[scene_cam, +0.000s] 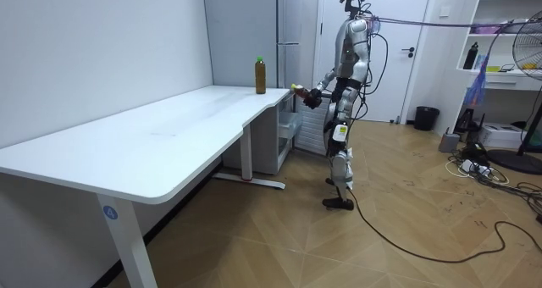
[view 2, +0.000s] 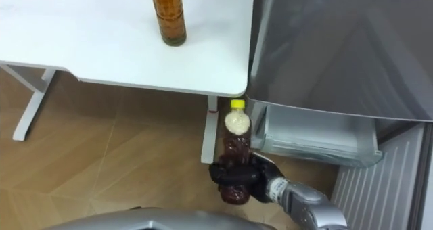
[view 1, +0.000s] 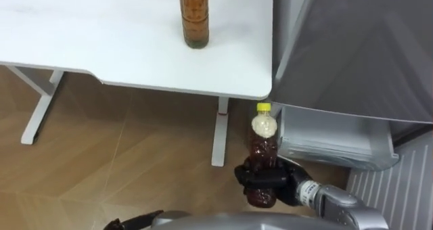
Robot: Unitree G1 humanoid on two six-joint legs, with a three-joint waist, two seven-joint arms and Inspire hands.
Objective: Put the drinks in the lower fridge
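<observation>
Right hand (view 1: 270,181), fingers curled round a yellow-capped brown bottle (view 1: 264,139), label print unreadable, beside the fridge drawer (view 1: 331,145); second bottle (view 1: 194,17) upright on the table (view 1: 101,40).

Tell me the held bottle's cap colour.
Yellow. The cap of the bottle shows best in the left eye view.

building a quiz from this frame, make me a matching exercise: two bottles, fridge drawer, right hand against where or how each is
1 yellow-capped bottle
2 other brown bottle
3 fridge drawer
4 right hand

a standing on the white table
b pulled open
c curled round a bottle
d held tilted over the floor

Pairs: 1-d, 2-a, 3-b, 4-c
</observation>
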